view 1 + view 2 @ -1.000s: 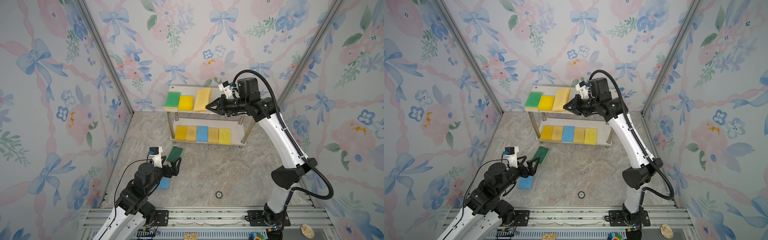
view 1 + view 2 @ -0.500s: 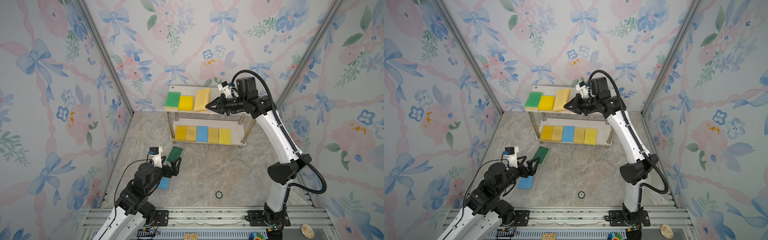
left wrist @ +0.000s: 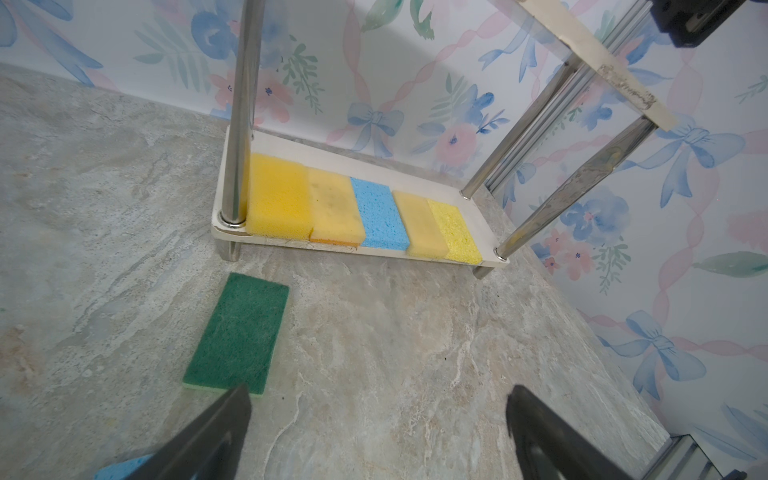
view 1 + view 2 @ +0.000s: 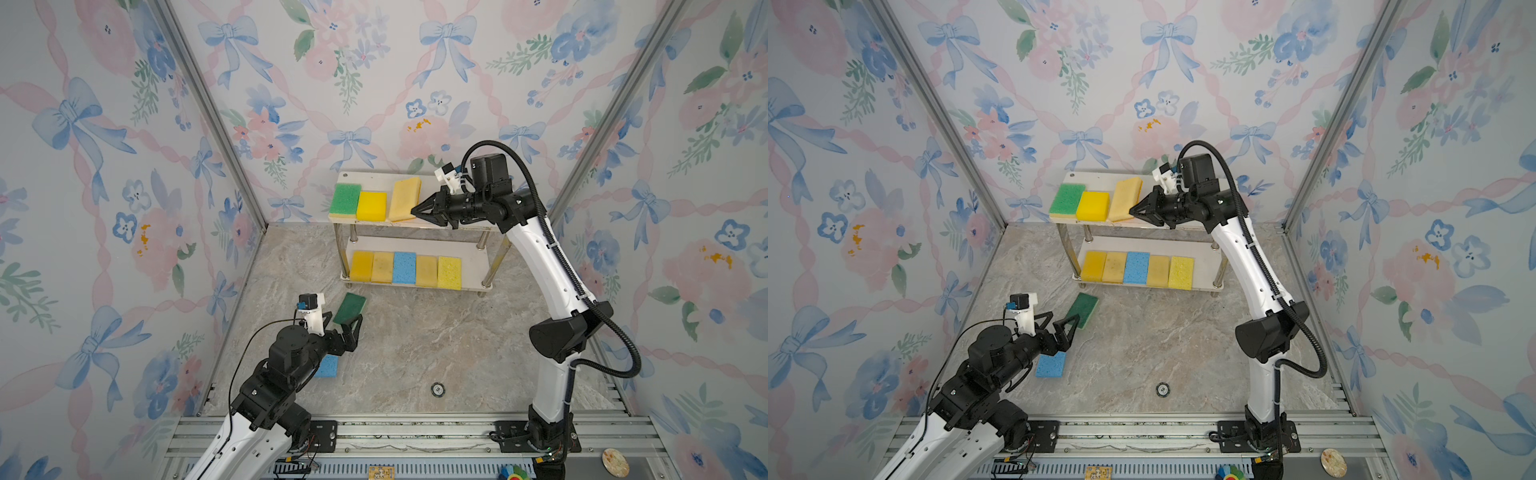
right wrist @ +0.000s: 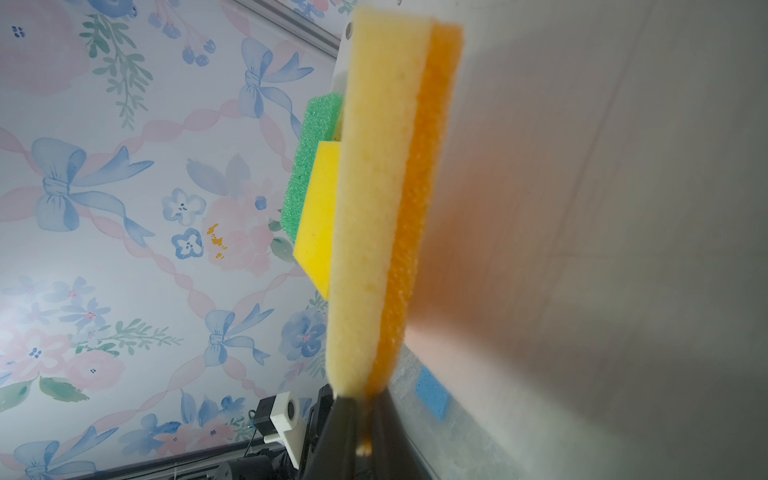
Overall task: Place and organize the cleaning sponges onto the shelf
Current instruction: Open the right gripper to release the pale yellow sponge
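The shelf (image 4: 374,179) (image 4: 1100,178) stands against the back wall. On its top board lie a green sponge (image 4: 345,199) and a yellow sponge (image 4: 371,205). Beside them a pale yellow sponge with an orange underside (image 4: 405,198) (image 4: 1125,198) (image 5: 374,187) sits tilted, and my right gripper (image 4: 413,211) (image 4: 1132,211) (image 5: 365,401) is shut on its near end. Several sponges fill the lower board in a row (image 4: 405,268) (image 3: 378,216). On the floor lie a dark green scourer (image 4: 350,307) (image 3: 239,332) and a blue sponge (image 4: 327,366) (image 4: 1051,365). My left gripper (image 4: 1061,321) (image 3: 378,392) hangs open and empty just short of the scourer.
A small round black-and-white disc (image 4: 437,389) (image 4: 1162,389) lies on the marble floor near the front. The metal rail (image 4: 415,432) with both arm bases runs along the front edge. Floral walls close in on three sides.
The right arm's elbow has swung a little to the left while its gripper stays on the pale yellow sponge at the top board. The left arm has not moved.
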`<state>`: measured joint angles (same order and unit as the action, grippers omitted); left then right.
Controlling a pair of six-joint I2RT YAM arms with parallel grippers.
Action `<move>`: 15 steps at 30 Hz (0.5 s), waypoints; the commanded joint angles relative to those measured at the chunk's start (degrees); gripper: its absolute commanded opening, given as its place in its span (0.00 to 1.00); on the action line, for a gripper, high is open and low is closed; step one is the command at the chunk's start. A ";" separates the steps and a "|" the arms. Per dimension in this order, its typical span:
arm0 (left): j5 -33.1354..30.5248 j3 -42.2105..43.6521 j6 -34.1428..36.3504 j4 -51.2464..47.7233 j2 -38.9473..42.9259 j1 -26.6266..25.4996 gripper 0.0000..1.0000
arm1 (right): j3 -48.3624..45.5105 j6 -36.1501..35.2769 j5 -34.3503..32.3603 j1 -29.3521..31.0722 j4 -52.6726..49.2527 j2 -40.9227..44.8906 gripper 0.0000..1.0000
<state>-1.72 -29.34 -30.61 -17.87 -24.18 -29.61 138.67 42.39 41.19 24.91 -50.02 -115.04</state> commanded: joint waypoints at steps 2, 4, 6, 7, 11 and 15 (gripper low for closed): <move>-0.48 0.77 0.69 0.51 -0.16 -0.19 0.98 | 3.24 0.37 2.39 -0.53 -0.96 -2.13 0.11; -0.57 0.76 0.74 0.47 -0.16 -0.20 0.98 | 3.69 0.74 3.18 -0.50 -0.83 -2.64 0.12; -0.57 0.76 0.74 0.48 -0.30 -0.20 0.98 | 3.80 0.93 3.74 -0.56 -0.67 -2.82 0.12; -0.56 0.77 0.75 0.47 -0.40 -0.19 0.98 | 3.80 0.95 3.89 -0.62 -0.67 -2.96 0.13; -0.39 0.62 0.82 0.52 -0.66 -0.24 0.98 | 3.94 0.95 3.90 -0.90 -0.95 -3.08 0.14; -0.38 0.69 0.83 0.42 -0.69 -0.21 0.98 | 3.96 0.81 3.85 -1.08 -1.47 -2.99 0.18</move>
<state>-1.69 -29.34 -30.59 -17.87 -24.73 -29.61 140.79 43.13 43.81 24.64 -50.06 -117.30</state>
